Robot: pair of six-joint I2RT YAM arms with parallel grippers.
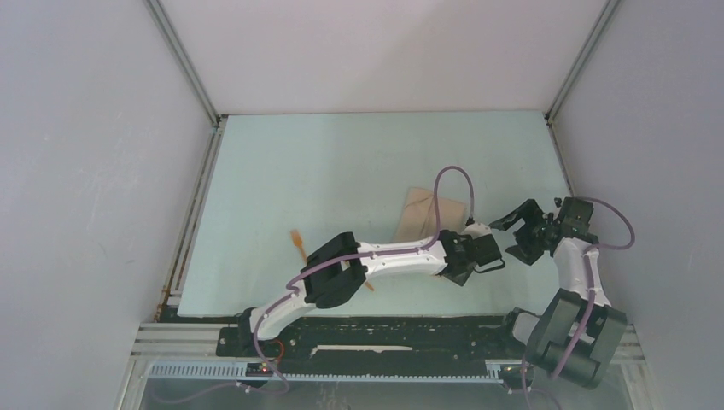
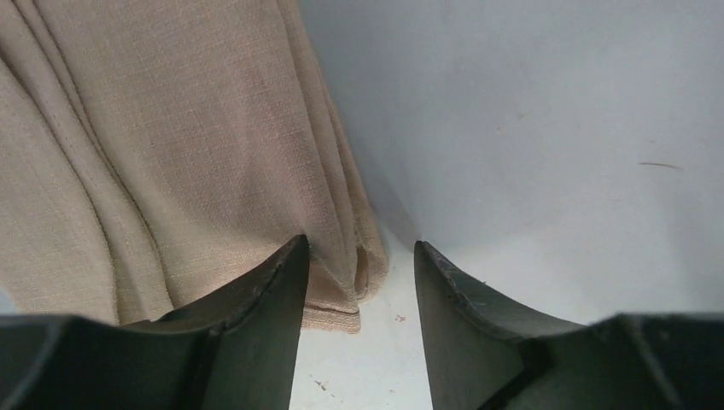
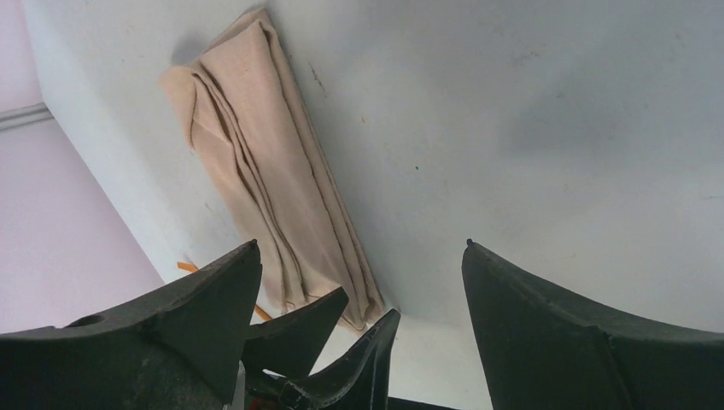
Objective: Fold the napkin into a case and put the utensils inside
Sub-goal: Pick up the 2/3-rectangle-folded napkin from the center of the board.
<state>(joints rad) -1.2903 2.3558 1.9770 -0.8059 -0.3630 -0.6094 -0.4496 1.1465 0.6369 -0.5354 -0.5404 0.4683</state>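
The beige napkin (image 1: 429, 213) lies folded into a narrow oblong case on the table, right of centre. It also shows in the left wrist view (image 2: 171, 154) and the right wrist view (image 3: 265, 171). My left gripper (image 1: 461, 260) is open and empty at the cloth's near corner, which lies between its fingers (image 2: 359, 256). My right gripper (image 1: 510, 237) is open and empty just right of it, jaws wide apart (image 3: 361, 248). The left gripper (image 3: 369, 303) shows between them. One orange utensil (image 1: 297, 242) lies left of the cloth. Another orange piece (image 1: 369, 287) peeks from under the left arm.
The pale table (image 1: 341, 162) is walled by grey panels at the back and both sides, with metal rails at the corners. The left arm (image 1: 384, 256) stretches across the near part of the table towards the right.
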